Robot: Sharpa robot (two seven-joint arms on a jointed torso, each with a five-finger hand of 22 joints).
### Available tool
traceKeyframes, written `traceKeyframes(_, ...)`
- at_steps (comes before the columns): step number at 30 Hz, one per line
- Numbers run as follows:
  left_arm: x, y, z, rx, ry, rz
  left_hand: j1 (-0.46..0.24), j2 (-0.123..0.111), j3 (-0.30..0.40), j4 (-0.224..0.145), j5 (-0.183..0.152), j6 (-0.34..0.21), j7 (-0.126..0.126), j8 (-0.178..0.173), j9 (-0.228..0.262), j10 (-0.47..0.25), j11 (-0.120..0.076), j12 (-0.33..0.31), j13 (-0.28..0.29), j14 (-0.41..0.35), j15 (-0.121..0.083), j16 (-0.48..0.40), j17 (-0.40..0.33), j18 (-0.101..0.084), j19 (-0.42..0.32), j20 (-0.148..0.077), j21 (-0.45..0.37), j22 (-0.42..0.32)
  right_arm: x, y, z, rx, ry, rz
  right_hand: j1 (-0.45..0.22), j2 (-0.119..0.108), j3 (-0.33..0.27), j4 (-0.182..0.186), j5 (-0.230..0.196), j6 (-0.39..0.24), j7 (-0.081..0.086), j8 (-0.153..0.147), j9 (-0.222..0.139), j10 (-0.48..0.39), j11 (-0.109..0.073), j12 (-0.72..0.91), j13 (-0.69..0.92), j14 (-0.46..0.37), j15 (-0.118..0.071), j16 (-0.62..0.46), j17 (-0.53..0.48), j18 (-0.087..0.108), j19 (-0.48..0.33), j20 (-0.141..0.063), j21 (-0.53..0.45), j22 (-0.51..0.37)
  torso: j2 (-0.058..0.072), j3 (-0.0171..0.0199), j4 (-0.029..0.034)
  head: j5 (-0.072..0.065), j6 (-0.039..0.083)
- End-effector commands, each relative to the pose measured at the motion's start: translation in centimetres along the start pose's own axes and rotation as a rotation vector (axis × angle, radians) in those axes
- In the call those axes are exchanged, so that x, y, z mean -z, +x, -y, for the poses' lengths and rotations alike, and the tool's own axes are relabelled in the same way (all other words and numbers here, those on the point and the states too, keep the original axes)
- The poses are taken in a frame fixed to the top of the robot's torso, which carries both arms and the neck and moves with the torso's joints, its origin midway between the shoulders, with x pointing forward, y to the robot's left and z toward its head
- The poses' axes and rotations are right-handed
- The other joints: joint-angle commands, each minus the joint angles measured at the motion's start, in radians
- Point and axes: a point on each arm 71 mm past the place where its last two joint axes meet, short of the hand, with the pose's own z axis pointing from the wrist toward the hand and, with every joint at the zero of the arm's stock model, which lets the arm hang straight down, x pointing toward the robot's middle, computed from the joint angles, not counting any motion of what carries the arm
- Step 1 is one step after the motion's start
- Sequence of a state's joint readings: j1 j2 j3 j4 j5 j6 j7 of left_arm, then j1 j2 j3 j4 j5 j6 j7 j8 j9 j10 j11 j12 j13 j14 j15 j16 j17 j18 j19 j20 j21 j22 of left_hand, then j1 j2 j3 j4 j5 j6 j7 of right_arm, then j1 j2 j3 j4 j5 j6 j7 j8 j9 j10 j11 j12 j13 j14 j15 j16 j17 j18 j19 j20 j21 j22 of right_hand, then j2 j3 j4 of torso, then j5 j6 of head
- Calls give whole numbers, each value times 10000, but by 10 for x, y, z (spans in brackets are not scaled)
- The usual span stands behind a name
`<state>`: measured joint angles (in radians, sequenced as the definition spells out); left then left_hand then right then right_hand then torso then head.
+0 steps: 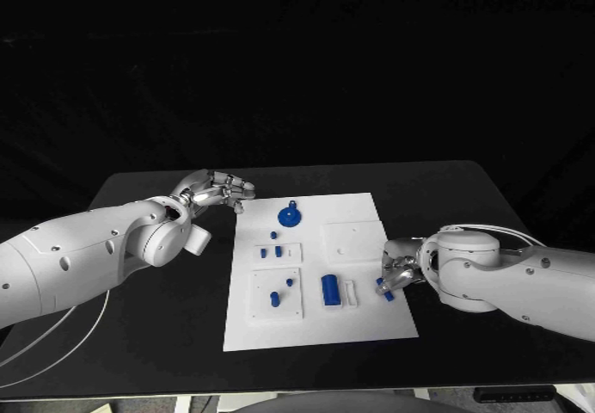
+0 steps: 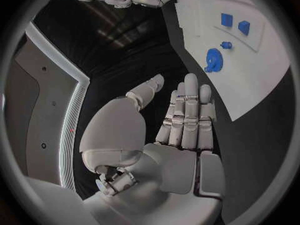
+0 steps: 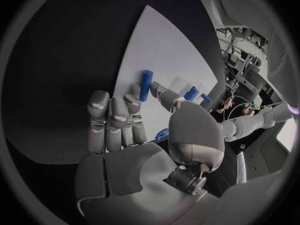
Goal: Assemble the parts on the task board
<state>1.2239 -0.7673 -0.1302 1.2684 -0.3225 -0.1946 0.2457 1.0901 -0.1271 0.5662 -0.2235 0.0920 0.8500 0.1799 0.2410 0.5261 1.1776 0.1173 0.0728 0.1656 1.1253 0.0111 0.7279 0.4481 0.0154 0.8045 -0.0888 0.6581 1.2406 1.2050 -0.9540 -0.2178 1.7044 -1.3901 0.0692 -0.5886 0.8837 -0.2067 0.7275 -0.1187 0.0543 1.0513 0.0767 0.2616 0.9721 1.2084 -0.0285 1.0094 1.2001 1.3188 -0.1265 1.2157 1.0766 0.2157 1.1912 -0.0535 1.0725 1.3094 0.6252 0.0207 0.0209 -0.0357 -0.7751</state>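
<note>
Head view: right hand (image 1: 399, 274) pinching blue peg (image 1: 386, 289) at board (image 1: 359, 323) edge, long axis toward fingertips; left hand (image 1: 213, 191) empty, fingers apart, farther off.

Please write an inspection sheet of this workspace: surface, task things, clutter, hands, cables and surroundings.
Surface: black table, dark and bare around the board.
Job's things: white task board in the middle; blue gear at its far end; blue cylinder nearer; small blue pegs stand in raised plates.
Clutter: nothing seen.
Hands: left hand off the board's far left corner, holds nothing, fingers apart; right hand at the board's right edge, pinches a blue part.
Cables: white cable under the left arm.
Surroundings: black backdrop.
</note>
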Motion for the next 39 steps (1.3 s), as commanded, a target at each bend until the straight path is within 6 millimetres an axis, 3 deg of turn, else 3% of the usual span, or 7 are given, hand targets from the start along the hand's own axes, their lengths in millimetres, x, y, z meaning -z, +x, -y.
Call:
traceKeyframes(1,0,1,1,99,62,-133,-66,51,0,88,37,-18,-37,58,-17,4,7,14,-15,93,-11,-73,23,202,67,8,-38,20,-5,22,-2,702,84,-573,29,-81,-23,-39,-54,-39,53,-59,-2779,42,-1,-1,-8,-12,-36,47,15,461,-41,29,55,118,-3,-4,-2,10,-17)
traceKeyframes(9,0,2,1,107,71,-159,-71,56,-1,94,39,-19,-38,60,-18,4,7,13,-16,93,-11,-79,29,202,67,8,-41,23,-7,29,-6,833,8,-691,204,-53,9,-213,-53,-8,39,-69,-2788,50,-14,-14,-15,-18,-47,53,18,461,-55,32,65,118,-3,-6,4,9,-23)
traceKeyframes(19,0,2,1,108,73,-164,-72,60,0,97,41,-20,-39,62,-19,5,7,13,-17,93,-11,-85,37,203,67,7,-45,27,-7,30,-5,338,12,-871,477,785,480,-710,-2,80,47,-146,-2894,65,-5,-63,-42,-28,-24,36,0,461,-126,118,61,116,4,-2,2,33,-28)
traceKeyframes(27,0,2,1,104,66,-152,-72,63,0,98,43,-19,-40,64,-19,6,6,14,-17,95,-12,-90,44,203,66,6,-47,31,-6,33,-2,-977,-81,-1346,110,847,639,-641,3,161,44,-204,-3011,90,-6,-80,-55,-15,-21,40,-7,461,-97,179,85,109,-1,1,2,47,-45)
traceKeyframes(28,0,2,1,105,69,-160,-72,64,0,99,43,-19,-40,64,-19,7,5,14,-17,95,-12,-90,45,203,67,6,-48,31,-5,34,-2,-1239,-139,-1497,-354,819,630,-150,-25,188,58,-221,-3049,95,-9,-96,-67,-18,-13,32,-14,451,-84,215,64,84,-1,1,3,67,-48)
traceKeyframes(30,0,2,1,104,65,-158,-73,65,0,100,43,-18,-40,65,-19,7,5,15,-18,95,-12,-92,47,203,67,6,-48,32,-4,32,-4,-1314,-211,-1437,-638,672,824,206,-53,203,32,-242,-3086,95,-23,-99,-63,-22,-44,44,-8,461,-77,185,68,81,-2,1,6,82,-47)
traceKeyframes(39,0,2,1,104,60,-157,-90,70,-6,116,38,-18,-41,70,-21,10,5,15,-19,97,-12,-102,60,201,68,6,-54,39,0,20,-4,-2187,-370,-1048,-789,517,792,257,-54,221,23,-244,-3102,101,-32,-91,-53,-22,-55,58,-1,461,-59,157,98,92,0,-1,5,102,-55)
